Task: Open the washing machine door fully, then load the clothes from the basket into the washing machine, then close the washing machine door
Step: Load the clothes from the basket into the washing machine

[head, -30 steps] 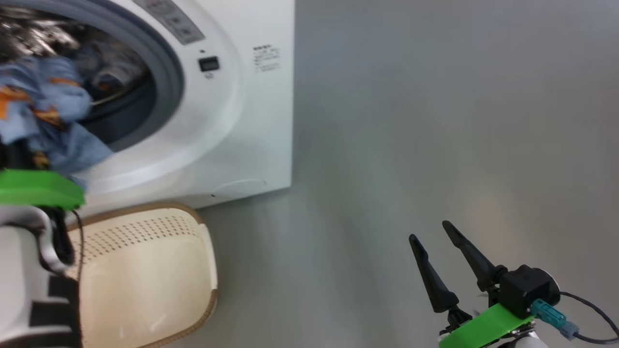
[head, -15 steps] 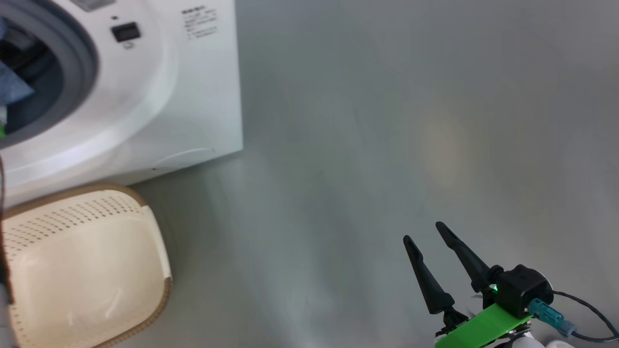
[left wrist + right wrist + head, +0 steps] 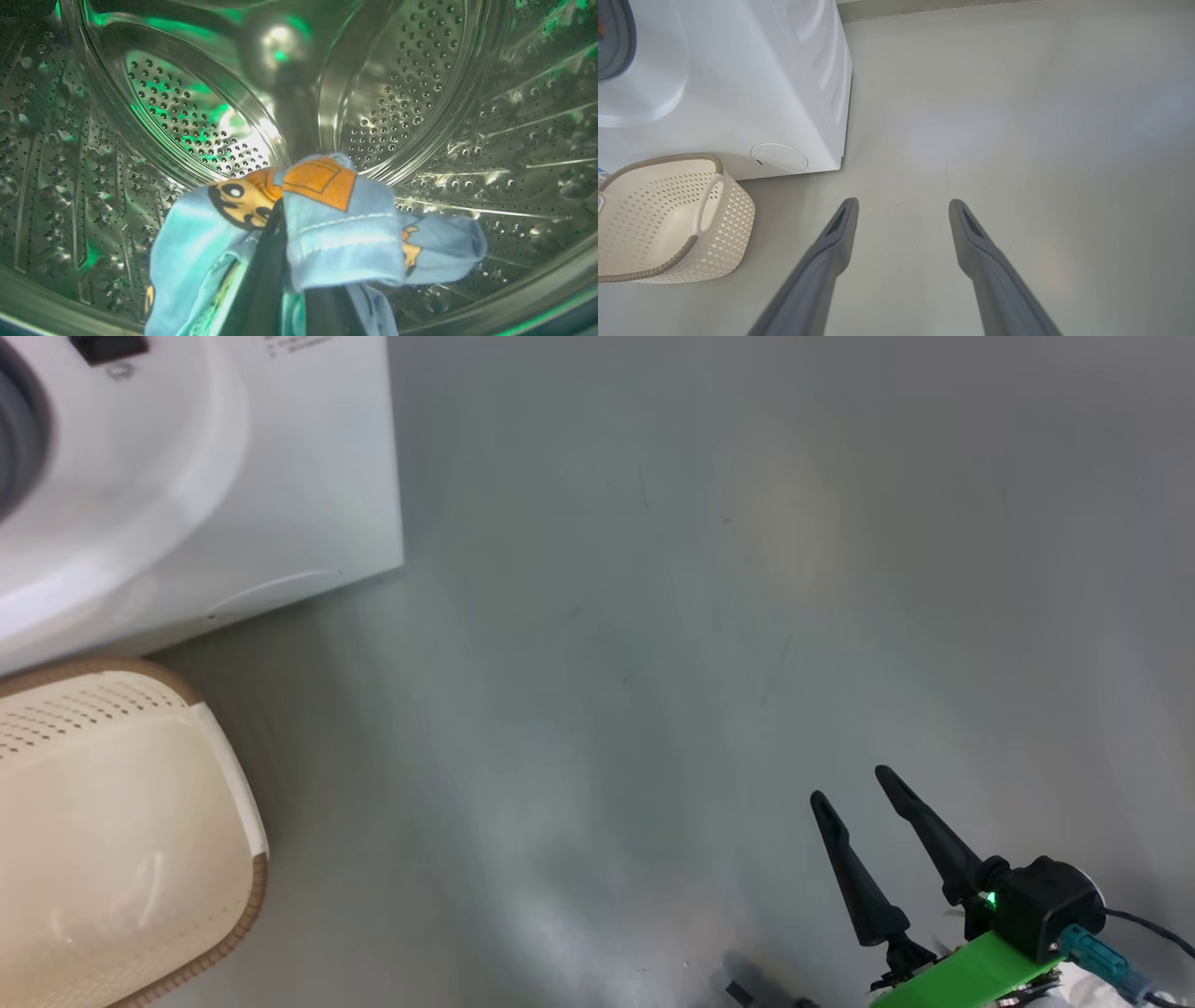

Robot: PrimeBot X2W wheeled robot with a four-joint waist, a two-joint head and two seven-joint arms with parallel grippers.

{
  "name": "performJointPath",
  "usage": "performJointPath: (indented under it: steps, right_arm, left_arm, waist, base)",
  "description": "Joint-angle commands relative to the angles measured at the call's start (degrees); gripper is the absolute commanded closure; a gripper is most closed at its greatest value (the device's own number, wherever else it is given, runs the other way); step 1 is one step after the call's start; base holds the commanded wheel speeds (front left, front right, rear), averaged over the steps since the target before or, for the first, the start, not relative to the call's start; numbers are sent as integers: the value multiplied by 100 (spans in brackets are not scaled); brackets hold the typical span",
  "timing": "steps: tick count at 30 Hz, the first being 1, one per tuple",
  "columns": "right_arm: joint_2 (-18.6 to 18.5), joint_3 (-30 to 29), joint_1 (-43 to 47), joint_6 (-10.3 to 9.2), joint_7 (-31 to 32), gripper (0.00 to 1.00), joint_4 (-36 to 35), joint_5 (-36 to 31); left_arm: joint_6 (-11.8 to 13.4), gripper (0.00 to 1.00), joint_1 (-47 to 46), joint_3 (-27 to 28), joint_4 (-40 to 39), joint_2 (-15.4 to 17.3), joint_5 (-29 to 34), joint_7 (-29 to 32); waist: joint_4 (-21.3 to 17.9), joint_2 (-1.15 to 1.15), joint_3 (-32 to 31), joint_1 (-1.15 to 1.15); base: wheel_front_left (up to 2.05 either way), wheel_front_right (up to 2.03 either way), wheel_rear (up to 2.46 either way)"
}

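Left wrist view: left gripper (image 3: pixel 279 225) is clamped on clothes (image 3: pixel 336 233) deep in the drum (image 3: pixel 187 126), not yet released. Basket (image 3: pixel 733 210) looks empty beside the washer (image 3: pixel 775 84). Right gripper (image 3: pixel 903 207) is spread over the floor (image 3: pixel 1017 116). Closing the door likely remains.

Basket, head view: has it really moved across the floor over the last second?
No. The basket and the washing machine slid up and left in the picture together, keeping their spacing; the camera turned, not the basket.

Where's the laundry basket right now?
The basket sits on the floor at the lower left of the right wrist view, just in front of the washing machine.
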Motion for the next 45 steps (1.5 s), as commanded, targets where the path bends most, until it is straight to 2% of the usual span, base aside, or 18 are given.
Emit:
performJointPath:
  steps: [1,9,10,11,12,13,16,23,30,37,45]
  right_arm:
    - [-104,79,148,53,-27,0,-172,44]
    - [-80,35,101,53,-27,0,-254,56]
    - [-80,39,96,53,-27,0,-255,54]
    - [-77,43,92,53,-27,0,-255,53]
    - [-75,48,92,53,-27,0,-252,53]
    - [-72,53,95,53,-27,0,-247,54]
    - [-68,52,110,53,-27,0,-232,56]
    - [-68,22,156,53,-27,0,-184,68]
    - [-90,26,172,53,-27,0,-103,90]
    - [-112,30,150,53,-27,0,-32,104]
    - [-151,28,59,53,-27,0,58,115]
  left_arm:
    - [-9,100,-148,73,-290,361,31,-36]
    - [10,100,-228,286,-1016,302,-59,-36]
    - [0,97,-205,299,-1048,296,-50,-36]
    - [-4,72,-169,305,-1042,296,-28,-36]
    - [24,12,-126,318,-956,295,-5,-36]
    - [40,0,-108,322,-851,298,15,-36]
    - [127,0,-126,315,-485,326,81,-36]
    - [258,0,-446,110,929,352,220,-36]
    - [468,0,-573,47,1756,311,215,-36]
    - [572,0,-498,7,2031,78,134,-36]
    - [597,0,-118,24,1895,-337,-31,-36]
  waist:
    - [-38,0,126,0]
    - [-40,0,231,0]
    - [-44,0,232,0]
    - [-47,0,229,0]
    - [-50,0,219,0]
    - [-54,0,212,0]
    - [-58,0,185,0]
    - [24,0,5,0]
    - [123,0,-270,0]
    - [281,0,-518,0]
    - [517,0,-880,0]
  base:
    - [0,0,0]
    - [0,0,0]
    - [0,0,0]
    - [0,0,0]
    - [0,0,0]
    - [0,0,0]
    - [0,0,0]
    - [0,0,0]
    - [0,0,0]
    - [0,0,0]
    - [0,0,0]
